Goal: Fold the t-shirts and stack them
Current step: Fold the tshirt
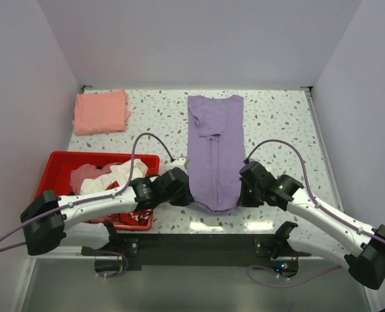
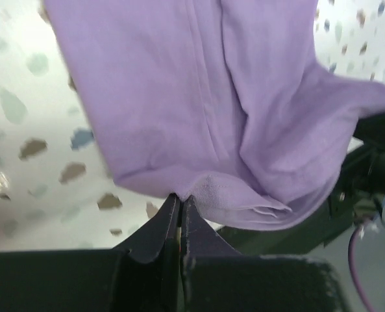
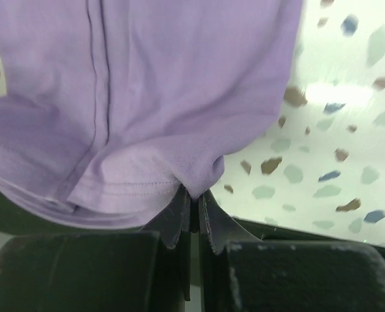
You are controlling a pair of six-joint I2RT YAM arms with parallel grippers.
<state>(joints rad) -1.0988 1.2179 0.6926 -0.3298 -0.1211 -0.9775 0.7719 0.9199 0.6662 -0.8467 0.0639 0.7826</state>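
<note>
Hem of lavender t-shirt (image 1: 215, 149) pinched by left gripper (image 2: 180, 203), right gripper (image 3: 195, 198), visible wrist-side only

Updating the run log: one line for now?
left tool shut on lavender t-shirt | right tool shut on it | salmon t-shirt folded

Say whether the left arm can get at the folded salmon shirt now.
Probably not yet: the left gripper is shut on the hem of the lavender shirt. Nothing visibly blocks the way to the salmon shirt.
</note>
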